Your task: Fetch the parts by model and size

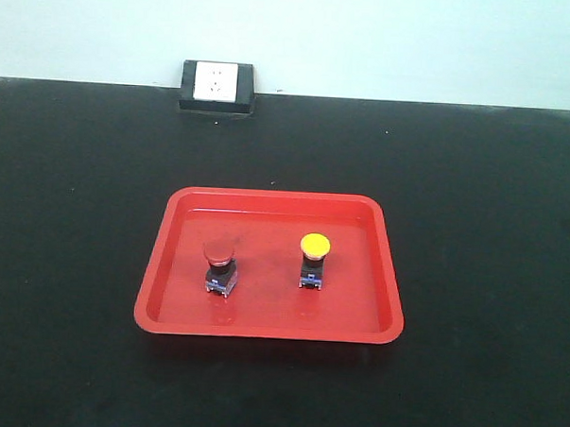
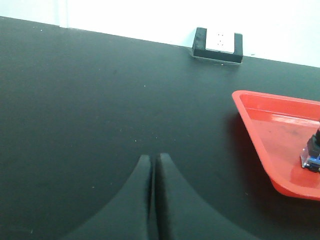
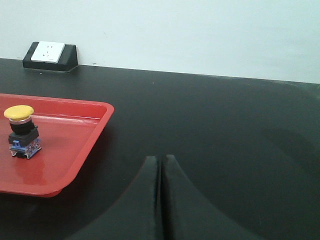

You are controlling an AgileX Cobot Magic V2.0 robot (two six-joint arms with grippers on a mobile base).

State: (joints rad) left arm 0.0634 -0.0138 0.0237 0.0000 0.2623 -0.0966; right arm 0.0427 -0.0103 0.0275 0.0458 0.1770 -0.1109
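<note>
Both grippers (image 2: pixel 152 162) (image 3: pixel 161 162) closed — empty.

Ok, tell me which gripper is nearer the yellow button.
Right. The right gripper sits just off the tray's right side, with the yellow button close by. The left gripper is off the tray's left side, farther away.

A wide matte black tabletop (image 1: pixel 75 261) fills every view, running back to a pale wall. On it sits a glossy red rectangular plastic tray (image 1: pixel 268 332), lying flat. It's off to the right of the left arm's closed jaws and off to the left of the right arm's. At the far edge, ahead of both, a black wedge-shaped socket box with white faceplate (image 1: pixel 217 87) rests against the wall.
</note>
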